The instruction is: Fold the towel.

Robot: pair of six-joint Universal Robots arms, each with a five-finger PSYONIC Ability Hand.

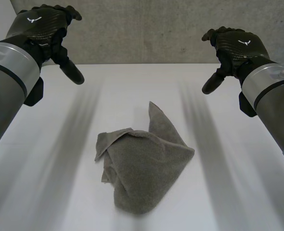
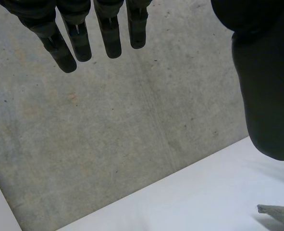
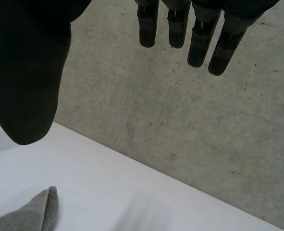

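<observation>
We note left hand [image 1: 42, 25] and right hand [image 1: 238, 45] hovering above the table [image 1: 242, 192], fingers straight, relaxed and empty, well apart from the crumpled towel [image 1: 144, 166] lying mid-table between them, probably poised to find its corners.

The towel [image 1: 144, 166] lies in a heap on the bench [image 1: 228, 192], about midway between its left and right sides and toward its near edge. One corner of it stands up at the far side and a flap lies folded over at the left. The left hand [image 1: 43, 29] hangs above the far left of the bench, the right hand [image 1: 235, 45] above the far right. Both are well apart from the towel, which lies between them and nearer the robot. A wall [image 1: 146, 29] stands behind the bench's far edge. In each wrist view a tip of the towel lies on the bench past the thumb.
</observation>
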